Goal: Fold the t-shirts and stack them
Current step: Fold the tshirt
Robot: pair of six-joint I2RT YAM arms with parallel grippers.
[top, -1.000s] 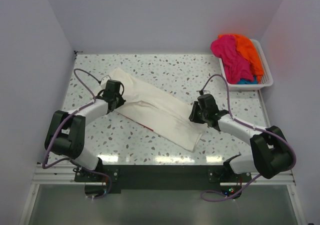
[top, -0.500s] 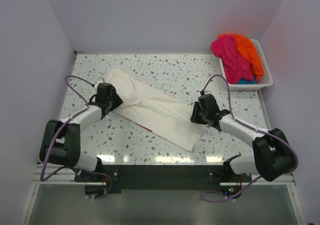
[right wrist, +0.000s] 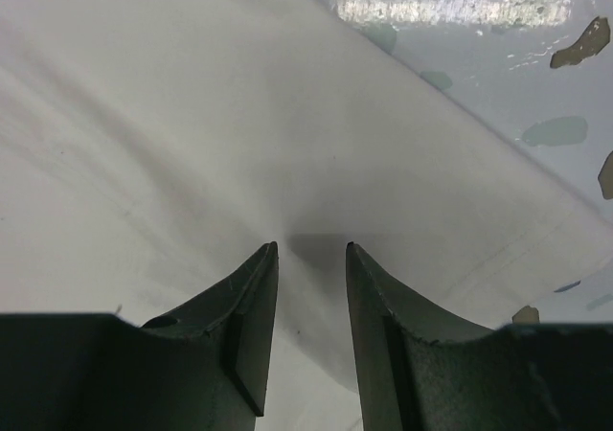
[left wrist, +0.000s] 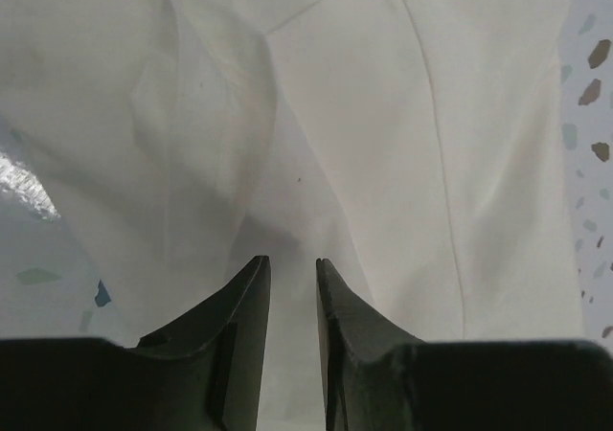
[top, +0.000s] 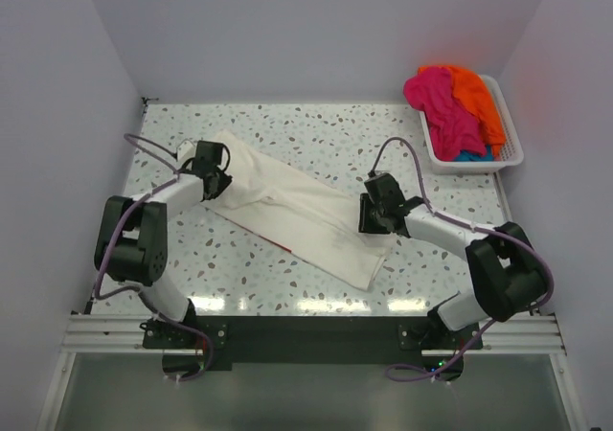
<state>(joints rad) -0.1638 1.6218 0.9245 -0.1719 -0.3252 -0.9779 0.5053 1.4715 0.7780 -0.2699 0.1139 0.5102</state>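
Observation:
A large cream-white t-shirt [top: 297,211] lies folded into a long strip, running diagonally from far left to near right on the speckled table. A thin red edge of print [top: 278,243] shows under its near side. My left gripper [top: 220,177] hovers low over the strip's far-left end. Its jaws are slightly apart, with creased cloth [left wrist: 364,115] showing below my left gripper [left wrist: 292,259]. My right gripper [top: 367,218] is over the strip's right edge. In the wrist view my right gripper [right wrist: 311,247] is slightly open over cloth [right wrist: 192,144]. Magenta [top: 436,101], orange [top: 474,96] and teal [top: 469,155] shirts lie heaped in the basket.
A white slatted basket [top: 512,148] stands at the far right corner of the table. Purple-grey walls close in the left, back and right. Bare speckled tabletop [top: 326,129] lies behind the shirt and along the near edge [top: 239,278].
My left gripper moved slightly farther over the shirt's far-left end. My right gripper stayed almost in place. The shirt lies almost the same.

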